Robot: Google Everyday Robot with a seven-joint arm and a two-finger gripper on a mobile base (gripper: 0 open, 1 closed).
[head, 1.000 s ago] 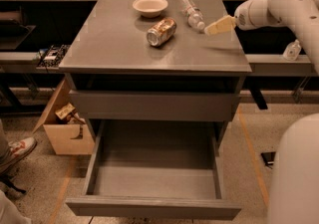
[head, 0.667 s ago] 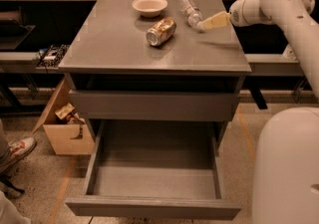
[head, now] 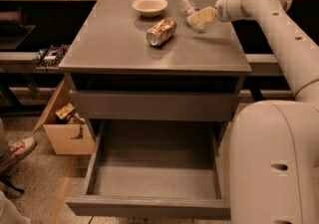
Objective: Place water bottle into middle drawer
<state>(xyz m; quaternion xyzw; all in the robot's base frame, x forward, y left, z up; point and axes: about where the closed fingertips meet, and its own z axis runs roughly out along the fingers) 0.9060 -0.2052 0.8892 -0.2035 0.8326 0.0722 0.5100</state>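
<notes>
The water bottle (head: 189, 6), clear with a white cap, lies on its side at the back right of the grey cabinet top (head: 114, 44). My gripper (head: 201, 17) reaches in from the right and sits right at the bottle's near end, overlapping it in this view. The middle drawer (head: 154, 207) is pulled wide open below, and its grey box shows nothing inside. The flat drawer front (head: 152, 104) above it is closed.
A gold-and-silver can (head: 161, 31) lies on its side mid-top. A white bowl (head: 150, 5) stands behind it. A cardboard box (head: 65, 128) sits on the floor left of the cabinet. A person's shoe (head: 17, 149) is at the far left. My white arm (head: 274, 163) fills the lower right.
My arm has swung left across the cabinet top, bringing the gripper from right of the bottle up against it. The bottle, can and bowl have not moved.
</notes>
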